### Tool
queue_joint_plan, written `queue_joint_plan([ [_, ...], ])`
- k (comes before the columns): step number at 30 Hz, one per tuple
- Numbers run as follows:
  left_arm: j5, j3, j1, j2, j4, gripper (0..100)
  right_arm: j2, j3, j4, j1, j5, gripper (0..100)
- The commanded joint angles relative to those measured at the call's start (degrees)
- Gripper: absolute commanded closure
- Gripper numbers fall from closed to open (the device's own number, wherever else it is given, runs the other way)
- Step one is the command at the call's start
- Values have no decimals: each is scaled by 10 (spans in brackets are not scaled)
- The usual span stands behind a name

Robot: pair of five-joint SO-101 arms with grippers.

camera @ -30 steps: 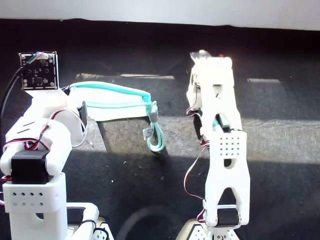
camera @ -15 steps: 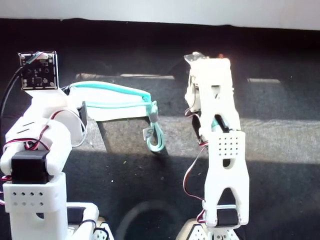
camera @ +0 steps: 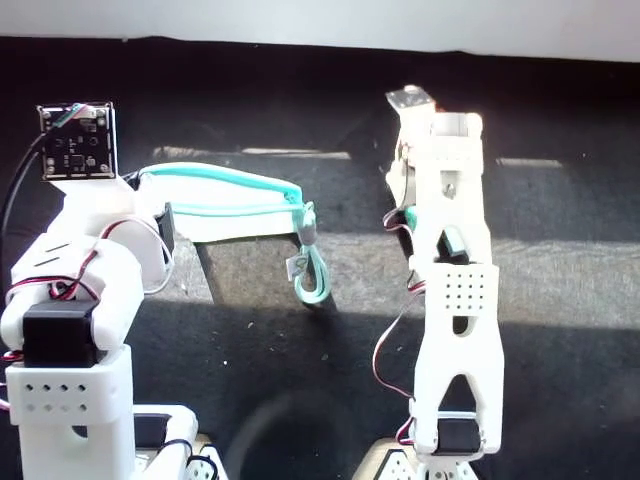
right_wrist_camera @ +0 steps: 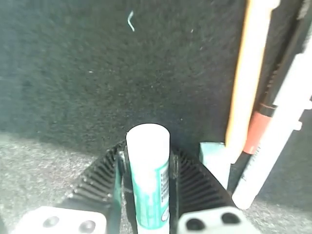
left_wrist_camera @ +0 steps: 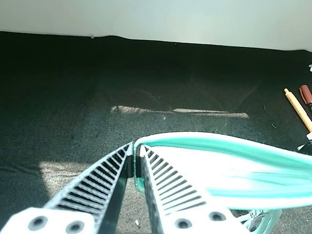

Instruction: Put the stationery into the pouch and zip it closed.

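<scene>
In the left wrist view, my left gripper (left_wrist_camera: pixel 135 148) is shut on the end edge of a white pouch (left_wrist_camera: pixel 219 170) with a teal zip. From the high view the pouch (camera: pixel 225 205) hangs off the left arm, its teal pull loop (camera: pixel 312 272) dangling. My right gripper (right_wrist_camera: pixel 146 146) is shut on a white and teal glue stick (right_wrist_camera: pixel 148 185), standing upright between the fingers. Close beside it on the mat lie an orange pencil (right_wrist_camera: pixel 248 73), a white marker (right_wrist_camera: pixel 278 141) and a small teal block (right_wrist_camera: pixel 213 158). The right gripper (camera: pixel 412 102) is at the far middle of the table.
The table is covered by a black mat (camera: pixel 560 330) with sunlit bands across it. A white wall (camera: pixel 320 20) runs along the far edge. Two pens (left_wrist_camera: pixel 298 109) lie at the far right as the left wrist view shows them.
The right arm has swung a little to the right and farther from the pouch, still holding the glue stick. The left arm and pouch have not moved.
</scene>
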Motion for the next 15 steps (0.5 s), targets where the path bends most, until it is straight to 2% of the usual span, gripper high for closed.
queue_joint_plan([
  [1, 1, 7, -7, 0, 2, 991, -20, -112, 16, 22, -18, 992],
  [5, 1, 9, -6, 0, 3, 991, -78, -172, 15, 46, -119, 993],
  [8, 1, 9, -5, 0, 3, 991, -151, -185, 15, 44, -141, 993],
  [15, 4, 10, -5, 5, 3, 991, -369, -183, 15, -56, -208, 993],
])
